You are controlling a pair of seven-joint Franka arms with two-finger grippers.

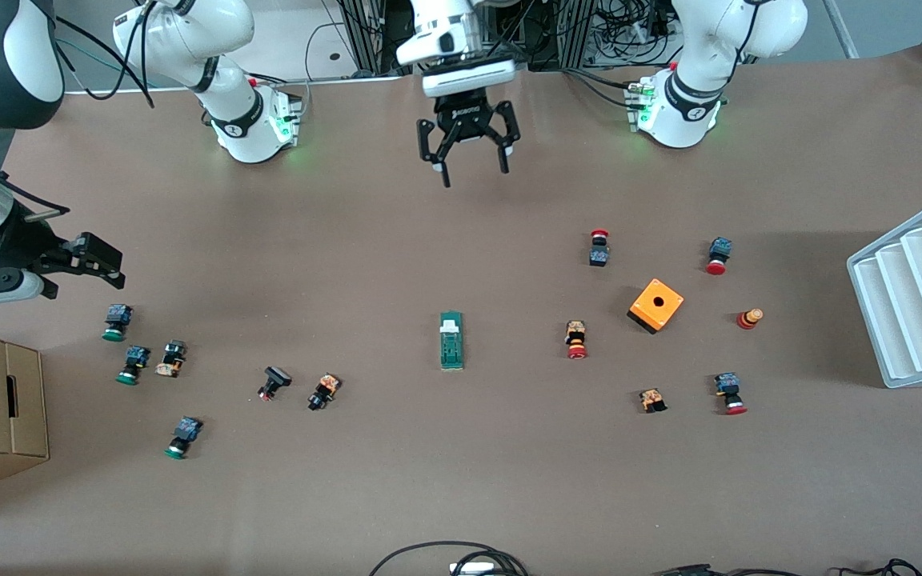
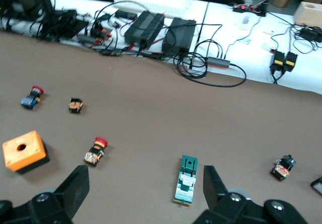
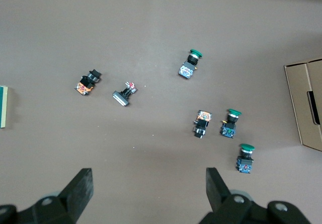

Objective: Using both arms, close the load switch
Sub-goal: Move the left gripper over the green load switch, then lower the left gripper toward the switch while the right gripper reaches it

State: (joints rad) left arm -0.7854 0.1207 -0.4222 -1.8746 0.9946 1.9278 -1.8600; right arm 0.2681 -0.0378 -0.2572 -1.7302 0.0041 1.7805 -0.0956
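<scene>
Cables (image 1: 449, 556) at the near edge; load switch (image 1: 450, 340) mid-table, untouched. Left gripper (image 1: 469, 164) and right gripper (image 1: 81, 264) hover wide open, empty. Risk: unbraced switch sliding when its tab is pushed.

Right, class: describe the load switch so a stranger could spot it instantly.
Start at the brown table and go to its middle. The load switch lies there alone, between the green and red push-button clusters. It is a narrow green block with a white tab, longer than any button.
</scene>
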